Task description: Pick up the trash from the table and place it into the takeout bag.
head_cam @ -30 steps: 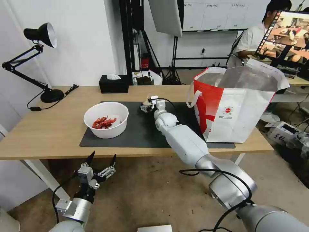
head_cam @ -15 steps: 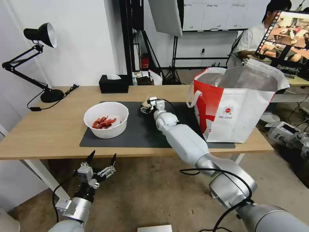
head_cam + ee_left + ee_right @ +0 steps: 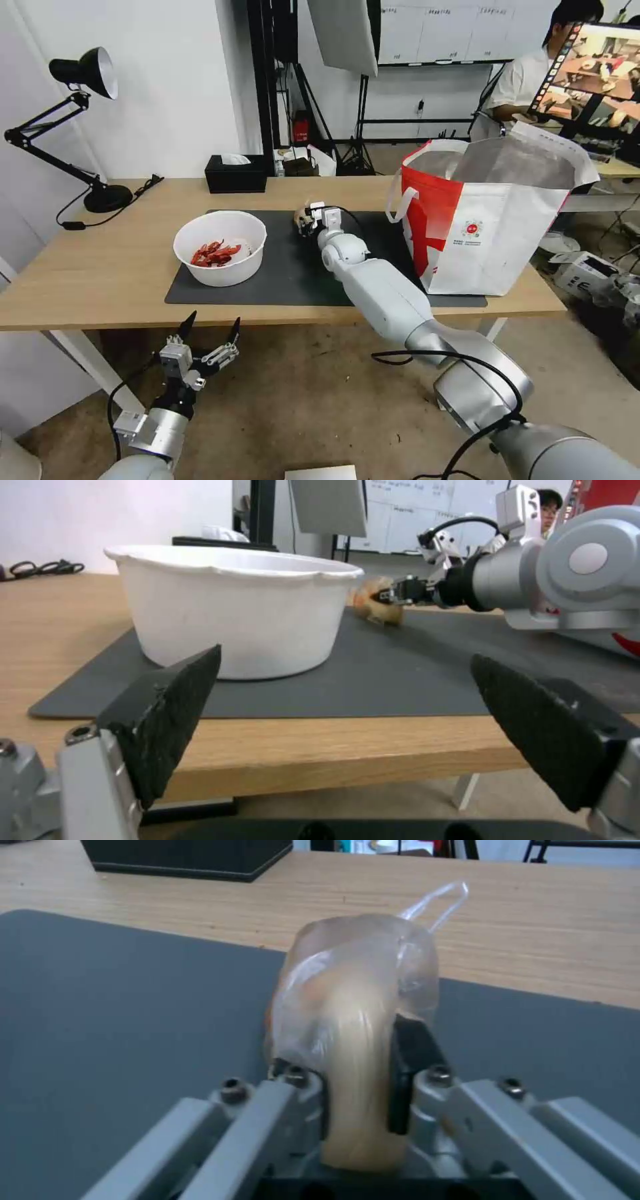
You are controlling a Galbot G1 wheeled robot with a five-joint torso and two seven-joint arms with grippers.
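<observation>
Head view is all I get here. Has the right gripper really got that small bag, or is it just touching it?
Observer: The right gripper is shut on the small knotted bag, pinched between both fingers.
Operator: Is the bag off the mat?
Observer: I cannot tell; the left wrist view shows it low over the dark mat.
Operator: And the left gripper?
Observer: The left gripper is open, in front of the table edge, facing the white bowl.
</observation>
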